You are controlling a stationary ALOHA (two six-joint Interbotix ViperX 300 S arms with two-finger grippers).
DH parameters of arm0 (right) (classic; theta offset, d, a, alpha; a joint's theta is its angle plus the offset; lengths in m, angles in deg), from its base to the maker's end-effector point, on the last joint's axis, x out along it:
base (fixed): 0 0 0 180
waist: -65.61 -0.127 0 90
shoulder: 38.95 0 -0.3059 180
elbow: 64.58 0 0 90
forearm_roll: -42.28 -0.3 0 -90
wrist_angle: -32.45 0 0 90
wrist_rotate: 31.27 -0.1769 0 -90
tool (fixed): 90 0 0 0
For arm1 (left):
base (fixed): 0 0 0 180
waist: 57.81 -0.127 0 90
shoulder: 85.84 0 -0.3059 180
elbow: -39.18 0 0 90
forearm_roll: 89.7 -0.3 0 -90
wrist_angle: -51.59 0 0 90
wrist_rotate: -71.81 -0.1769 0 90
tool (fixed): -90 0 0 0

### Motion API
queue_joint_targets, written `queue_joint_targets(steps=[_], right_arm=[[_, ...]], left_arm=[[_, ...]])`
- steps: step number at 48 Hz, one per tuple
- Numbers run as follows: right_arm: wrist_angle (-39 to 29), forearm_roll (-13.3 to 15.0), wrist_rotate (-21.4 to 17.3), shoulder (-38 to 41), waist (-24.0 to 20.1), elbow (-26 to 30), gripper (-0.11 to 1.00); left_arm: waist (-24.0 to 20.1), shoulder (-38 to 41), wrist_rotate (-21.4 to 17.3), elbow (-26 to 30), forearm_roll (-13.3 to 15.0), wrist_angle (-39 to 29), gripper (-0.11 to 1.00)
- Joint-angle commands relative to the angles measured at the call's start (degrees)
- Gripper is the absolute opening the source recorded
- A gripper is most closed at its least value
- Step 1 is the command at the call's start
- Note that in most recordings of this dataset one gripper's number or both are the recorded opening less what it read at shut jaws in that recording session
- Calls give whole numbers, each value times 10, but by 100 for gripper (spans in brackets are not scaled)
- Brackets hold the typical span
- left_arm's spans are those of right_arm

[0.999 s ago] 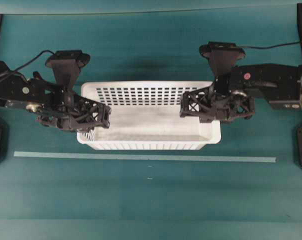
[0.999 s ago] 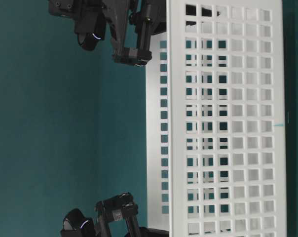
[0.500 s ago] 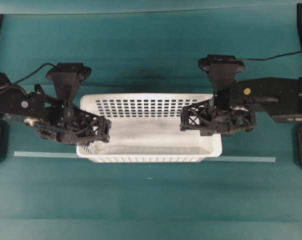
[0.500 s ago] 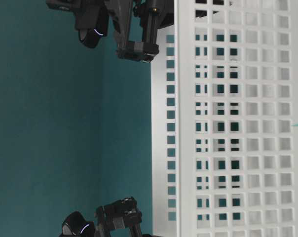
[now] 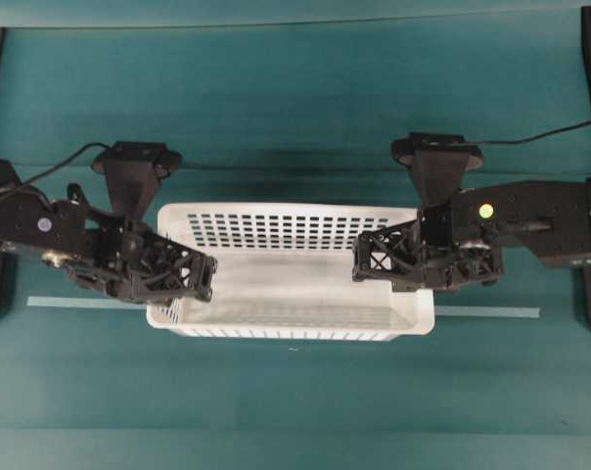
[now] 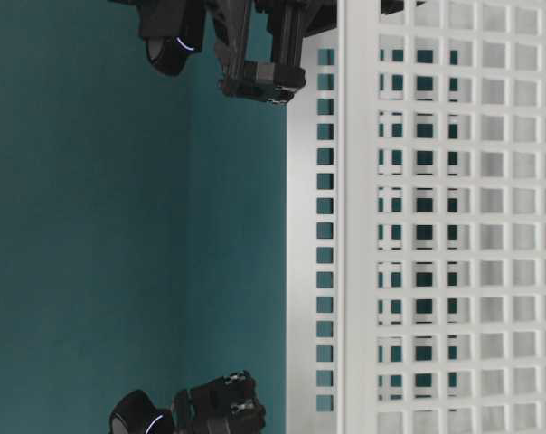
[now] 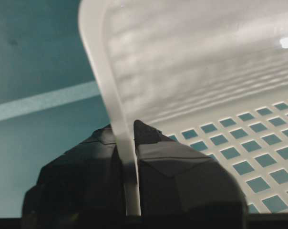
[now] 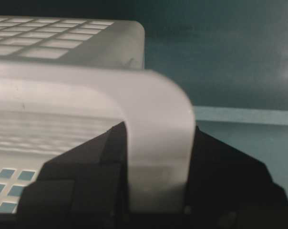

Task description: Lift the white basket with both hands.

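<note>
Overhead: basket (image 5: 295,294) between the arms over the teal bench (image 5: 295,108), its near edge over a pale tape line (image 5: 491,312).
Table-level: slotted basket wall fills the right side.
Left wrist: left pincer (image 7: 127,162) clamped on the thin rim.
Right wrist: right pincer (image 8: 156,167) gripping the wide rim.

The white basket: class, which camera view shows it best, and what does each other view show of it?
Overhead exterior: the white basket appears whole, rim, floor and slotted wall. The table-level view shows only a perforated wall; the left wrist and right wrist views show the rim clamped in each end effector and part of the slotted basket beyond it.
</note>
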Motion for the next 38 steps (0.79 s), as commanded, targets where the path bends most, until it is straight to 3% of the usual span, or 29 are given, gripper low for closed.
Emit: queue_joint_targets(steps=[1,38], right_arm=[[7,10,2,4,-14,2,16],[31,11,-21,11,-33,-11,16]], left_arm=[[15,-4,-6,29,-4,6,-3],[24,17,-5,32,-4,6,-3]])
